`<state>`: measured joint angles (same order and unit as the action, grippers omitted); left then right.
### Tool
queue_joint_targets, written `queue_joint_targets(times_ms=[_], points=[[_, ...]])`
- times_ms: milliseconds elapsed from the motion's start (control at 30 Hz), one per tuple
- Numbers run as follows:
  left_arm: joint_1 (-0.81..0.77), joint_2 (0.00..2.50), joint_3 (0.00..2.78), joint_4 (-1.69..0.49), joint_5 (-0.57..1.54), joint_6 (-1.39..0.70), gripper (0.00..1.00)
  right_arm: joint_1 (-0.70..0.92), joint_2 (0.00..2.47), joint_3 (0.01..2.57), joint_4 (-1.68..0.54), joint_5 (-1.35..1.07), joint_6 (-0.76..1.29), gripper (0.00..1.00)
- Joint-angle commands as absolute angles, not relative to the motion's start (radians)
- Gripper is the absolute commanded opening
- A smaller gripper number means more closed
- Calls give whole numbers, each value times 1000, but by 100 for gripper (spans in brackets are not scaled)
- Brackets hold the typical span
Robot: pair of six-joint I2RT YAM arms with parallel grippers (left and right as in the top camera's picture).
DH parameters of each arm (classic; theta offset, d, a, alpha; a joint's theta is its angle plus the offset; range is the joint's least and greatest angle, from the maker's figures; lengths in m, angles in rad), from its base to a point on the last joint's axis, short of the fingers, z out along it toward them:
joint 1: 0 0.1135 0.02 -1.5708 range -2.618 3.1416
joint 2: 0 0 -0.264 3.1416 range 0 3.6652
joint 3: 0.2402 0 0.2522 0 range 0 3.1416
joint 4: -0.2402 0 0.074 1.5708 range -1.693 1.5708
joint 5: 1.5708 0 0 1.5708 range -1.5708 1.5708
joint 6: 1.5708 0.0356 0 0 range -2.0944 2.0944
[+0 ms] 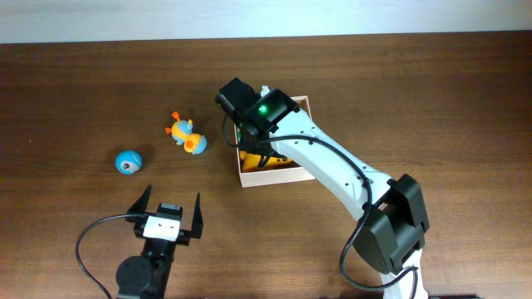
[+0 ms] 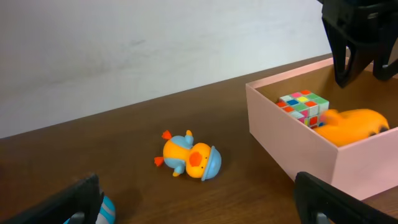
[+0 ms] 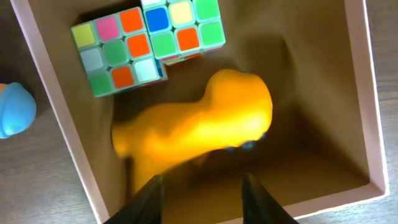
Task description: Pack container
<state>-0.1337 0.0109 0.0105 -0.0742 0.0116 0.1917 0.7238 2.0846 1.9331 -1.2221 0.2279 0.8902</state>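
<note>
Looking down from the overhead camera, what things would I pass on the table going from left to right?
Round blue toy → orange-and-blue duck toy → container, partly hidden under the white arm.

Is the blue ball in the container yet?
No, the blue ball lies on the table, well left of the container.
</note>
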Motion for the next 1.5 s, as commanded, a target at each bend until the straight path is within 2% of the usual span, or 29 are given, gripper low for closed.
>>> queue_joint_targets(times_ms=[0,400,500,767,800,867,933,1000,1067,1167,1233,1467], points=[[-128,6,9,-81,12,208,99,734,2085,1929,-1222,233,897,36],[-128,6,9,-81,12,208,99,732,2058,1993,-1261,223,775,37],[-128,6,9,-81,12,208,99,721,2026,2041,-1302,269,756,40],[-128,6,9,-81,12,208,99,581,1946,2154,-1433,442,732,44],[-128,6,9,-81,12,208,99,552,1940,2154,-1437,452,732,49],[-128,6,9,-81,12,208,99,486,1936,2154,-1438,456,733,51],[-128,6,9,-81,12,208,99,416,1936,2153,-1441,455,733,61],[-128,6,9,-81,12,208,99,350,1936,2152,-1444,454,733,66],[-128,6,9,-81,12,208,99,274,1936,2152,-1444,443,733,86],[-128,6,9,-81,12,208,99,171,1936,2152,-1446,390,732,95],[-128,6,9,-81,12,208,99,101,1936,2152,-1452,342,732,99],[-128,6,9,-81,12,207,99,-73,1937,2152,-1460,218,732,99]])
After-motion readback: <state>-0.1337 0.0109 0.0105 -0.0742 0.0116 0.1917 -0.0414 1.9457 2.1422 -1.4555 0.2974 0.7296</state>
